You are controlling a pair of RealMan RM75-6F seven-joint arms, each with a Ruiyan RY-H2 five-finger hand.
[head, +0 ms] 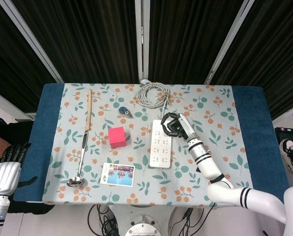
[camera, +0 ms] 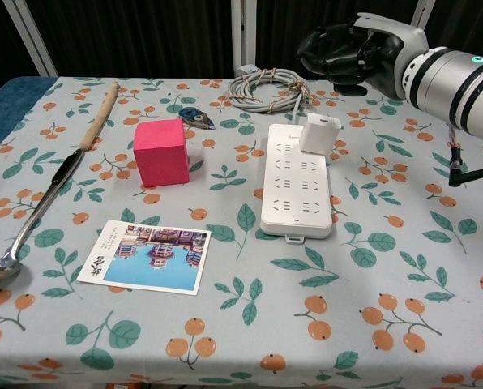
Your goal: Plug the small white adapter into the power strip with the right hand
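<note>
The small white adapter (camera: 320,134) stands upright on the far end of the white power strip (camera: 297,188), on its right-hand row of sockets. My right hand (camera: 348,53) hovers above and behind it, apart from it, with its dark fingers loosely curved around nothing. In the head view the right hand (head: 175,125) overlaps the top right of the power strip (head: 160,151) and hides the adapter. My left hand (head: 6,167) hangs off the table's left edge, fingers apart and holding nothing.
A coiled grey cable (camera: 266,87) lies just behind the strip. A pink cube (camera: 161,151), a small blue tape dispenser (camera: 196,117), a long ladle (camera: 47,194) and a photo card (camera: 148,254) lie to the left on the floral cloth.
</note>
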